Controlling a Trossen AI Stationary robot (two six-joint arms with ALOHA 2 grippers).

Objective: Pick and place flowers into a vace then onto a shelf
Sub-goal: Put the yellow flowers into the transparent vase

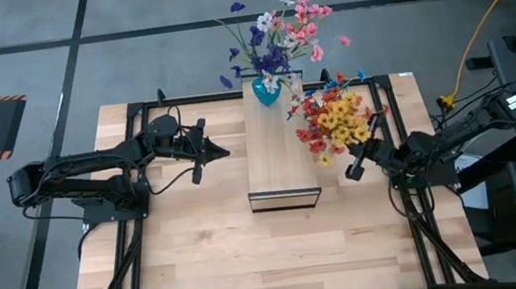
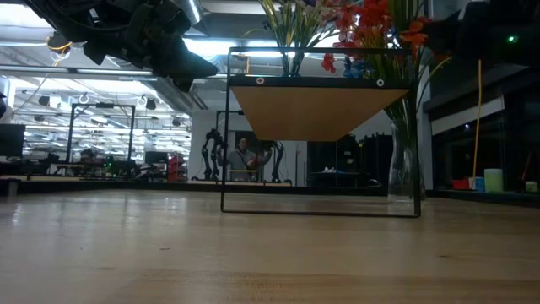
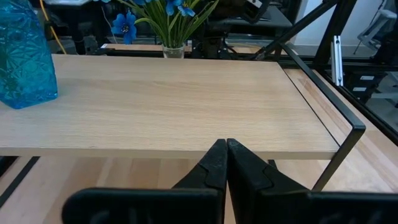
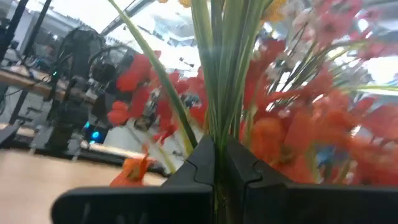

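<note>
While the blue vase (image 1: 266, 90) with flowers (image 1: 273, 33) already sits on the shelf (image 1: 280, 157), the right pincer (image 1: 353, 168) clamps red-yellow flower stems (image 4: 217, 81) over a clear vase (image 2: 405, 173) beside it. Left pincer (image 1: 222, 151) closed, empty. Clear vase not yet shelved.

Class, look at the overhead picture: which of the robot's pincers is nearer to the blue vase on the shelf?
Left. The left pincer hovers shut just off the shelf's left edge, near the blue vase. The right pincer is farther, beyond the right edge, shut on red and yellow flower stems.
</note>
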